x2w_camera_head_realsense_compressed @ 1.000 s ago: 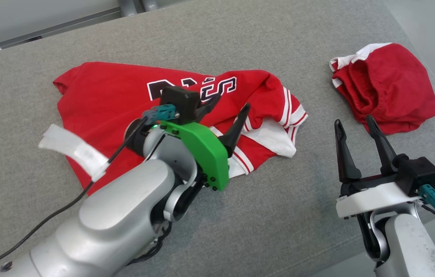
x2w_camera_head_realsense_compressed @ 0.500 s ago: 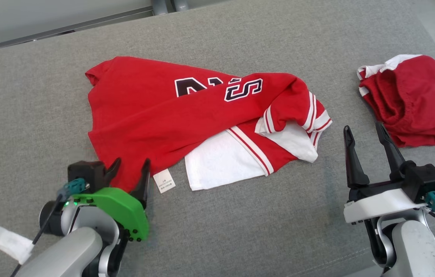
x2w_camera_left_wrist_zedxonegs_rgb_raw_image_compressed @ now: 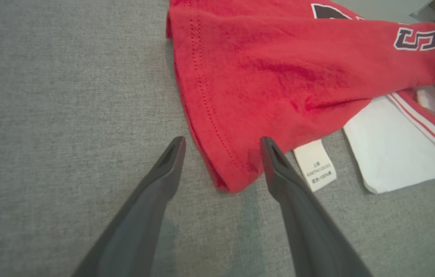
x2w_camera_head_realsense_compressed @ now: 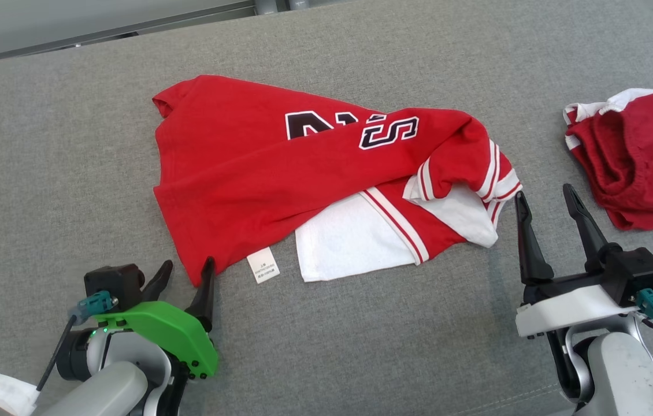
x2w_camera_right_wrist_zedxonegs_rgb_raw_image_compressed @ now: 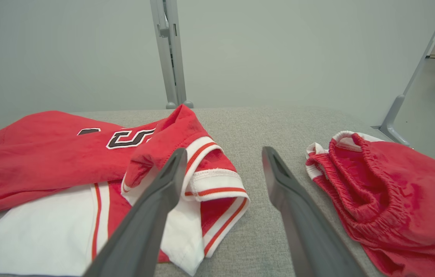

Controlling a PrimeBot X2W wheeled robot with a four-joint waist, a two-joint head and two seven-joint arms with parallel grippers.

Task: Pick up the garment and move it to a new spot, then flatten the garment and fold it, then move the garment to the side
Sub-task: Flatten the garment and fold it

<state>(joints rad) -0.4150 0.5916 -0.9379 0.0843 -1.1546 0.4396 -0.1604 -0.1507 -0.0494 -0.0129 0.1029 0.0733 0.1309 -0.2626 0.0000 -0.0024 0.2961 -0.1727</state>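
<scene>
Two garments lie on the grey surface (x2w_camera_head_realsense_compressed: 60, 144): one red shirt (x2w_camera_head_realsense_compressed: 269, 167), rumpled and partly folded over itself near the middle, and one pair of red shorts (x2w_camera_head_realsense_compressed: 644, 156), bunched up well apart to its right. One white label (x2w_camera_head_realsense_compressed: 263, 266) sticks out at the shirt's near edge. I count two grippers, both with fingers spread and nothing pinched. My left gripper (x2w_camera_head_realsense_compressed: 186, 267) sits at the shirt's near left corner. My right gripper (x2w_camera_head_realsense_compressed: 543, 193) stands between shirt and shorts, its left fingertip just beside the striped sleeve (x2w_camera_head_realsense_compressed: 497, 173).

From the head view I get the whole layout and the dark letters on the chest. The left wrist view adds that the shirt's corner lies between the two fingers, with the hem's stitch line plain and print on the label too small to read. Whether the right finger touches cloth I cannot tell. The right wrist view adds the shorts' gathered waistband, the sleeve's raised fold, and a grey post (x2w_camera_right_wrist_zedxonegs_rgb_raw_image_compressed: 171, 54) against a pale wall beyond the surface's far edge.
</scene>
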